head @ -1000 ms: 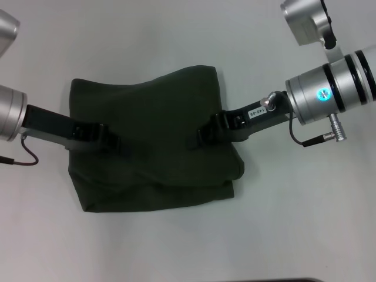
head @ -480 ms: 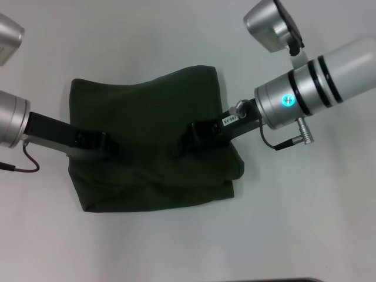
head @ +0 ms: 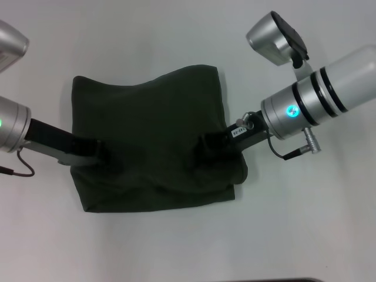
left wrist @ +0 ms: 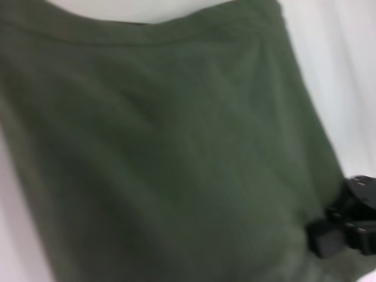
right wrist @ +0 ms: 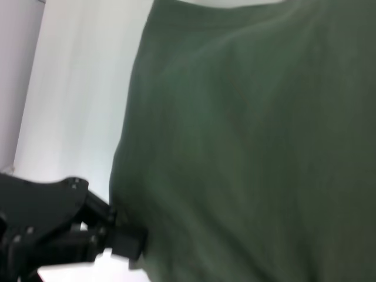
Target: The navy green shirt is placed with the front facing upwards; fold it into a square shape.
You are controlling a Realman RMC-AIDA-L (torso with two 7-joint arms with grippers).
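The navy green shirt lies folded into a rough square on the white table, plain green side up; no lettering or label shows. My left gripper lies low on the shirt's left edge. My right gripper lies low on its right part, near the right edge. The left wrist view is filled with green cloth, with the right gripper at the cloth's edge. The right wrist view shows cloth and the left gripper at its edge.
The white table surrounds the shirt on all sides. A dark strip marks the table's near edge. The right arm's wrist camera hangs above the table behind the shirt's right corner.
The left gripper has drawn back a little toward the shirt's left edge. The right gripper slid left over the cloth, then back right. The shirt's lower right corner bulges slightly more.
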